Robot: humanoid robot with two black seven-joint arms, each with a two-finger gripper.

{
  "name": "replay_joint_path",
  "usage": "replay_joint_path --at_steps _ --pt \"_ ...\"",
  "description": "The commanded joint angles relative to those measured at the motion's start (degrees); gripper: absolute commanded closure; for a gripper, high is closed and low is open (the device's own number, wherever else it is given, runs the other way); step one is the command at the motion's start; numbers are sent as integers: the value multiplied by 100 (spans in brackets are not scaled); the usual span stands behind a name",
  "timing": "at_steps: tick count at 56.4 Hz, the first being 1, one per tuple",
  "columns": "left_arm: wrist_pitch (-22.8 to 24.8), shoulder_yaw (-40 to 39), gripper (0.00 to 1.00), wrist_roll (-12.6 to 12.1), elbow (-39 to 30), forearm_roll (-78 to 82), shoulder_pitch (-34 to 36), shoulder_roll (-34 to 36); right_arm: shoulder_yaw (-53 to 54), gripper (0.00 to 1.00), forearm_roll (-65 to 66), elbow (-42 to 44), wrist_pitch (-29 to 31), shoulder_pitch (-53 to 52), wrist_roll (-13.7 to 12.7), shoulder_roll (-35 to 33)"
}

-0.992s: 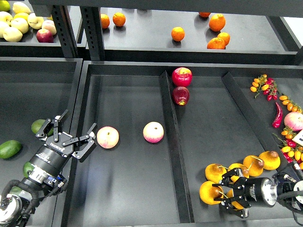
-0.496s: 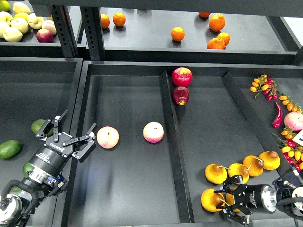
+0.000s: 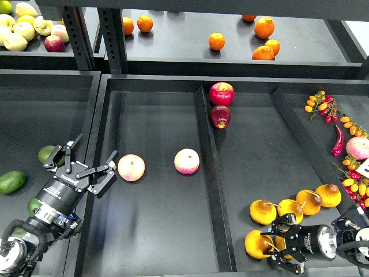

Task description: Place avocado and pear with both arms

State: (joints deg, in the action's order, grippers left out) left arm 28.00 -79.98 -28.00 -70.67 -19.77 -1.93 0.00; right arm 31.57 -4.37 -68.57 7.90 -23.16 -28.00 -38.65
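Four green avocados lie in the left tray: one [image 3: 11, 182] at the far left, one [image 3: 46, 154] just behind my left gripper, two [image 3: 33, 205] partly hidden by my left arm. My left gripper [image 3: 86, 157] is open and empty above the rim between the left and middle trays. Several golden pears with brown stems [image 3: 311, 202] lie in the right compartment's near corner. My right gripper [image 3: 278, 248] is low among them, fingers spread, beside one pear [image 3: 256, 243]. Another pear [image 3: 283, 242] shows between the fingers.
Two pink-yellow apples [image 3: 131, 167] [image 3: 187, 161] lie in the middle compartment, two red apples [image 3: 221, 93] by the black divider [image 3: 210, 173]. Oranges [image 3: 217, 41] sit on the back shelf, pale fruits [image 3: 23, 29] back left, chillies and small tomatoes [image 3: 340, 138] far right.
My right gripper has drawn back toward the near edge and a little right, and the nearest pear has shifted slightly nearer. The left arm has not moved.
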Motion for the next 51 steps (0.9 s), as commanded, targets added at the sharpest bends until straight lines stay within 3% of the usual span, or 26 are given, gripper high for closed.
replay_joint_path --at_steps 1,16,19,28,34,51 --pt "0 18 1 0 1 9 -1 0 543 2 -230 -51 -43 13 0 296" --pt "0 9 1 0 18 9 -27 0 2432 2 -213 300 -104 66 0 2001" --pt "0 9 1 0 27 35 -10 0 3152 2 -187 616 -104 48 0 2633" --pt "0 -123 1 0 150 114 52 0 3909 2 -108 898 -60 39 0 3512" --pt "0 -386 1 0 291 114 96 0 4348 2 -108 1030 71 66 0 3855" --pt "0 -1204 1 0 432 114 518 0 6098 1 -20 1478 572 75 0 3865"
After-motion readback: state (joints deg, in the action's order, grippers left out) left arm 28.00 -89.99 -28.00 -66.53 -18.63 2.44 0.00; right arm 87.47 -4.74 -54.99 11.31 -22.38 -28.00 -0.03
